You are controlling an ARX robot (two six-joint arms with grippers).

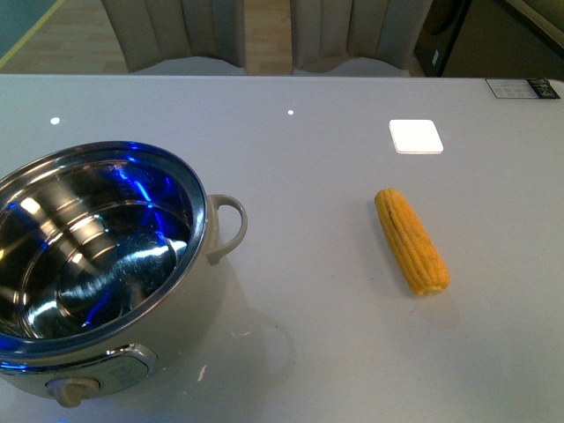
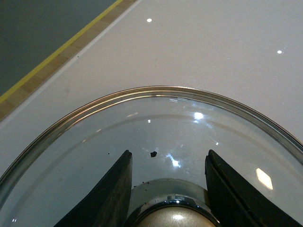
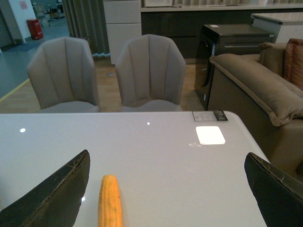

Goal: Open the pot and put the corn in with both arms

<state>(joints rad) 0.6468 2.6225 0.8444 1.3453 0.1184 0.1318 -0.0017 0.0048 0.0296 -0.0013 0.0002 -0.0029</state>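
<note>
The glossy pale-grey table (image 1: pixel 335 352) carries the large round cream-white electric pot (image 1: pixel 187 300), which stands open with its shiny steel interior bare. Neither arm shows in the front view.

The round glass lid (image 2: pixel 156 123), steel-rimmed, fans out ahead of the left gripper (image 2: pixel 168 153). The gripper's flat black fingers (image 2: pixel 113 189) press in on either side of the lid's cream knob (image 2: pixel 173 221).

The tapered yellow-orange corn cob (image 1: pixel 411 242) lies on the table, well apart from the pot. It is ahead of the right gripper (image 3: pixel 166 155), between the widely spread fingers (image 3: pixel 57 189) and untouched by them.
</note>
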